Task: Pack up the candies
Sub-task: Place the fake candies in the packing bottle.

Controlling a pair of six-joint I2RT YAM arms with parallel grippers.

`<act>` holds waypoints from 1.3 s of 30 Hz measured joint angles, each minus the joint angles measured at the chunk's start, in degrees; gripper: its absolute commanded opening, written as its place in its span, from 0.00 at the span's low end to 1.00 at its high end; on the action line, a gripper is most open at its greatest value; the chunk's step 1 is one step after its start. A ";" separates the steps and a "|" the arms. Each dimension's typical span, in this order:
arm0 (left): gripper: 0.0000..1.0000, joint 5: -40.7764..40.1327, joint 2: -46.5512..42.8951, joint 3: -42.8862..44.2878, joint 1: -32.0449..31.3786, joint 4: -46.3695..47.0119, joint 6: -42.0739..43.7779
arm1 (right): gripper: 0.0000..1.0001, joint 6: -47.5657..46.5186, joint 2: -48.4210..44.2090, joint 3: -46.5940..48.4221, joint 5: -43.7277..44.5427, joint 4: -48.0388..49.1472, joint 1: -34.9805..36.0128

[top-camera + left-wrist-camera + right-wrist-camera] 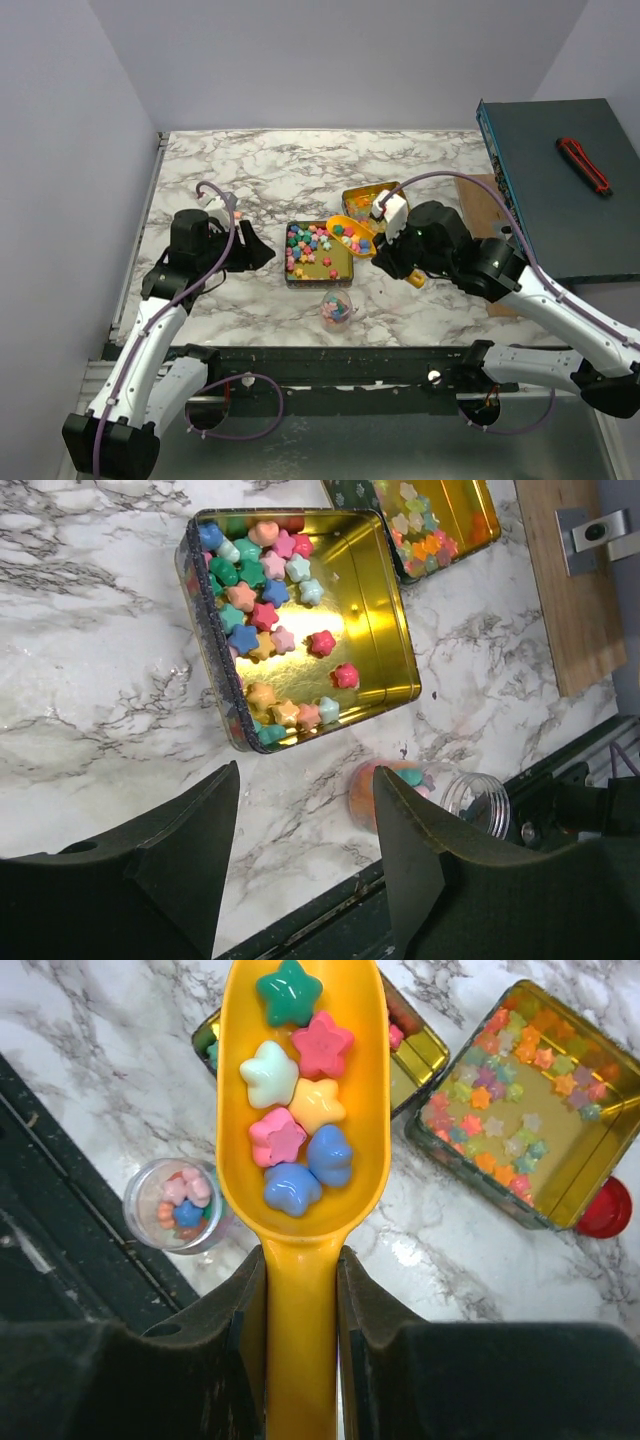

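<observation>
Room looks decent from overhead: left gripper (266,251) sits spread wide just left of the square tin (340,268), marble bench (250,170) stretching behind it to the back edge. Right gripper (380,246) pinches the scoop (335,222) over that tin's right rim. Left wrist: candies (255,590) crowd one wall of the tin, jar (472,798) near the bench's front edge. Right wrist: scoop carries a handful of candies, jar just beside it.

Two gold tins (575,1160), one yellow scoop (300,1300) — seven candies (278,1135) in it — one clear jar (132,1205), one red cap (607,1208).
</observation>
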 measured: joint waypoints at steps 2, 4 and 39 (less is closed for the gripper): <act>0.60 -1.05 -1.09 0.00 0.00 0.00 0.04 | 0.01 2.58 0.02 1.51 0.42 -2.23 1.31; 0.61 -2.14 -2.21 0.00 0.00 0.00 0.17 | 0.01 5.03 0.02 2.60 0.87 -4.26 3.10; 0.62 -9.42 -6.47 0.00 0.04 -0.17 0.76 | 0.01 29.59 8.96 9.49 7.48 -29.94 25.62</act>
